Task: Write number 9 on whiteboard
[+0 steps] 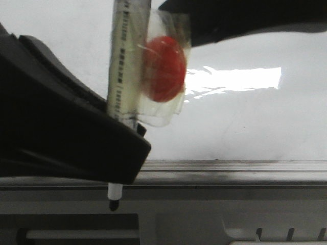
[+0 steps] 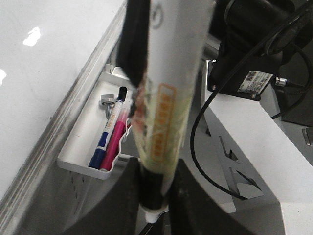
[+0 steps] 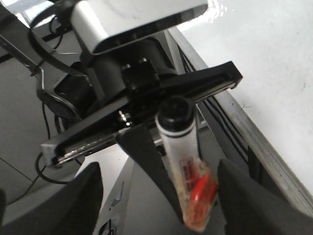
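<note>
While my left gripper [image 1: 120, 153] is pinched tight on the white marker pen with the yellowed label and a red blob taped to its barrel [image 1: 125, 61], the thing that matters is where the big glossy white-grey whiteboard [image 1: 245, 122] sits relative to that tip. From the front view the pen's long axis runs straight up and down through my fingers, black nib [image 1: 113, 205] poking out below them, barrel and cap sticking up above. The board lies beyond the pen, and the nib looks to hang below the board's grey metal bottom ledge [image 1: 230, 166], so I reckon the tip isn't on the writing surface at all right now. No dark number 9 shows on the board anywhere I can see, so I'd call the writing not started. My right gripper [image 3: 161, 196] sits spread wide, its dark fingers either side of the pen's barrel end without clamping it, as far as I can tell. It isn't clear yet which arm is the one to do the job; it'd need to bring the nib up and in toward the board.
</note>
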{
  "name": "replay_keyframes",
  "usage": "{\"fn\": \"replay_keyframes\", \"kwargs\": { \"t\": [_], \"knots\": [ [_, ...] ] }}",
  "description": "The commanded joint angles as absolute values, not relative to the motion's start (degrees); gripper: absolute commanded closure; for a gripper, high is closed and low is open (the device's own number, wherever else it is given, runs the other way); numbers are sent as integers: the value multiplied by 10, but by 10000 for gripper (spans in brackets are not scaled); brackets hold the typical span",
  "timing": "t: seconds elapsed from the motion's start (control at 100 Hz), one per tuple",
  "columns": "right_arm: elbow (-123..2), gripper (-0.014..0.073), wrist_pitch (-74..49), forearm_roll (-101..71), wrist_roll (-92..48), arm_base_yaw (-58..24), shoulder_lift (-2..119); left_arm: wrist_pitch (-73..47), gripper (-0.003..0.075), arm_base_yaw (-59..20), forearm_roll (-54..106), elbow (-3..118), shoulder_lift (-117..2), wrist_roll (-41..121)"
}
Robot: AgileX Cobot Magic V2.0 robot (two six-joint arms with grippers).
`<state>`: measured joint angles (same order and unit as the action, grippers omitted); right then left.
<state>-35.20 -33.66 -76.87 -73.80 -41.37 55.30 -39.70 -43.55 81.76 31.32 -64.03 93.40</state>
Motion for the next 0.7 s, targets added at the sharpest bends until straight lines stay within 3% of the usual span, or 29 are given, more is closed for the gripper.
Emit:
{"fn": "replay_keyframes", "kwargs": {
  "t": [0.0,0.17,0.24,0.37,0.5,0.57,0.69],
  "knots": [
    [-373,155,-259,-800,-747,-449,568,-416,738,-439,849,327,-629,936],
    [-382,199,-211,-818,-747,-488,588,-417,738,-439,854,327,-629,936],
    [-382,330,-206,-821,-747,-490,588,-418,738,-439,862,327,-629,936],
    [-382,668,-201,-832,-747,-490,588,-426,738,-439,862,327,-629,936],
    [-382,648,-196,-843,-747,-490,588,-426,726,-439,887,327,-629,929],
    [-382,648,-188,-842,-747,-490,588,-438,645,-439,919,327,-629,929],
    [-382,648,-171,-837,-747,-490,583,-468,372,-439,926,328,-624,905]
  ]
}}
